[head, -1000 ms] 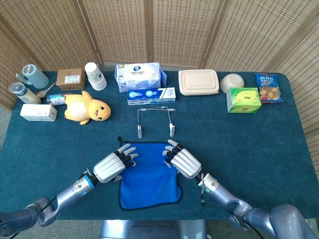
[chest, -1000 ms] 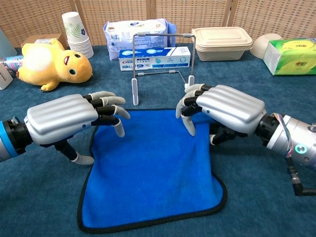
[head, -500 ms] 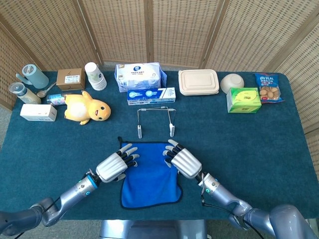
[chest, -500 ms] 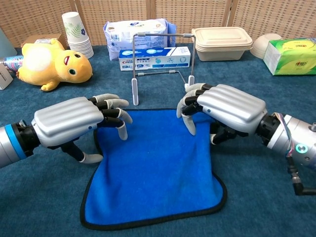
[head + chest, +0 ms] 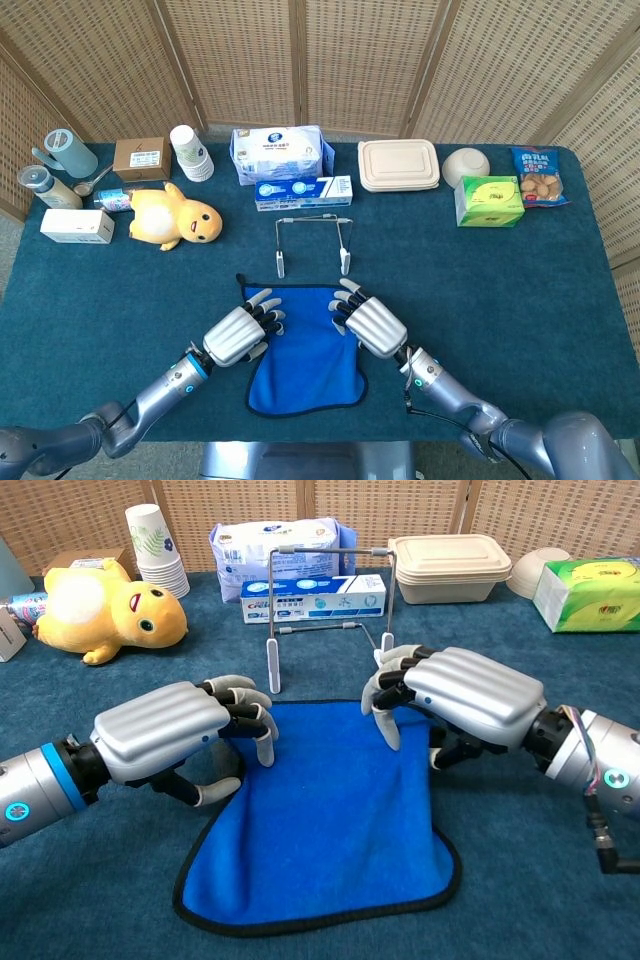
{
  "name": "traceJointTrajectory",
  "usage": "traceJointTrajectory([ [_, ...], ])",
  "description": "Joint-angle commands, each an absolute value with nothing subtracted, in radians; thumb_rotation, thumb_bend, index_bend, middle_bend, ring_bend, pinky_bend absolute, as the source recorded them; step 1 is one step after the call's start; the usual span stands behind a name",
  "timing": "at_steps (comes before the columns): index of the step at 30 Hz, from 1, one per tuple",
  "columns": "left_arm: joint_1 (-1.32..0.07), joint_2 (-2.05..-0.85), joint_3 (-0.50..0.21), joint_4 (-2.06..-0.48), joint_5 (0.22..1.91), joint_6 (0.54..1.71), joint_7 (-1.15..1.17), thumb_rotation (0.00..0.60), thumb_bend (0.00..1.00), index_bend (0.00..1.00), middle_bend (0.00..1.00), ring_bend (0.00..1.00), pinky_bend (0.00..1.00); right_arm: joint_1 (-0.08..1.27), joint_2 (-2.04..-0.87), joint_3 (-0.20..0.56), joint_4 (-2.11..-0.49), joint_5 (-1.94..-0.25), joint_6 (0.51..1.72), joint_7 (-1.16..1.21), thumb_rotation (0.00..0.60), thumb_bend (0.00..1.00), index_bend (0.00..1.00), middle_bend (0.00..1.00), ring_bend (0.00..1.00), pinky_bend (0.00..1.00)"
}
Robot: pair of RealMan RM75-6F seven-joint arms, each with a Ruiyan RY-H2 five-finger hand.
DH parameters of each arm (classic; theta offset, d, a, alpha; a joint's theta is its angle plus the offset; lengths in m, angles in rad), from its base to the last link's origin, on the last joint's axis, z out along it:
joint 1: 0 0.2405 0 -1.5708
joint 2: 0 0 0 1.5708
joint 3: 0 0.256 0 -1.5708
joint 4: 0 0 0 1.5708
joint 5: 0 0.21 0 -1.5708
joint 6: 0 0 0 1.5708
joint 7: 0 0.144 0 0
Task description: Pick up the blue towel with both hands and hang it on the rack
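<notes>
Over the last second the left hand has slid inward over the far-left corner of the blue towel, and that edge has bunched toward the middle, so the cloth looks narrower across than it did. It lies flat on the dark teal table, its long axis running from the rack toward the table's front edge, the far edge just short of the rack's feet and the rounded near corners pointing back at the robot. From the head view the towel sits between the two forearms, with both hands on its far corners. Left fingers are curled down onto the cloth and the thumb tucks beneath the palm at the folded edge; whether fabric is actually pinched there I cannot tell. The right hand arches over the far-right corner, fingertips touching the cloth, thumb visible beneath the palm, and its grip is equally unclear. The wire rack stands upright just beyond the towel in the chest view, apart from both hands. A yellow plush duck lies well off to the left.
</notes>
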State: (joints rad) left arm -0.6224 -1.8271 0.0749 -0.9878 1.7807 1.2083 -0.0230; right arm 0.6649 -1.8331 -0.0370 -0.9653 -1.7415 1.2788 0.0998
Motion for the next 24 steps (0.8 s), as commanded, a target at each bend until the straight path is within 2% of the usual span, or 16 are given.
traceJointTrajectory([
  [1, -0.621, -1.828, 0.077, -0.984, 1.779, 1.212, -0.026, 0.600, 0.52, 0.39, 0.31, 0.18, 0.10, 0.665, -1.832, -0.038, -0.967, -1.742, 1.279, 0.098, 0.600, 0.41, 0.68, 0.36, 0.24, 0.15],
  [7, -0.607, -1.803, 0.076, -1.004, 1.769, 1.250, -0.063, 0.600, 0.50, 0.38, 0.29, 0.17, 0.10, 0.665, -1.829, -0.036, -0.974, -1.743, 1.279, 0.094, 0.600, 0.41, 0.68, 0.36, 0.24, 0.15],
  [12, -0.590, -1.762, 0.076, -1.033, 1.754, 1.274, -0.079, 0.600, 0.44, 0.33, 0.26, 0.14, 0.08, 0.669, -1.828, -0.034, -0.979, -1.744, 1.276, 0.090, 0.600, 0.41, 0.68, 0.36, 0.24, 0.15],
  [19, -0.578, -1.688, 0.092, -1.096, 1.738, 1.260, -0.090, 0.600, 0.35, 0.28, 0.20, 0.09, 0.05, 0.672, -1.833, -0.032, -0.980, -1.743, 1.270, 0.089, 0.600, 0.41, 0.68, 0.36, 0.24, 0.15],
  [24, -0.584, -1.660, 0.111, -1.123, 1.749, 1.238, -0.064, 0.600, 0.34, 0.26, 0.18, 0.06, 0.03, 0.672, -1.834, -0.032, -0.978, -1.742, 1.269, 0.089, 0.600, 0.41, 0.68, 0.36, 0.24, 0.15],
])
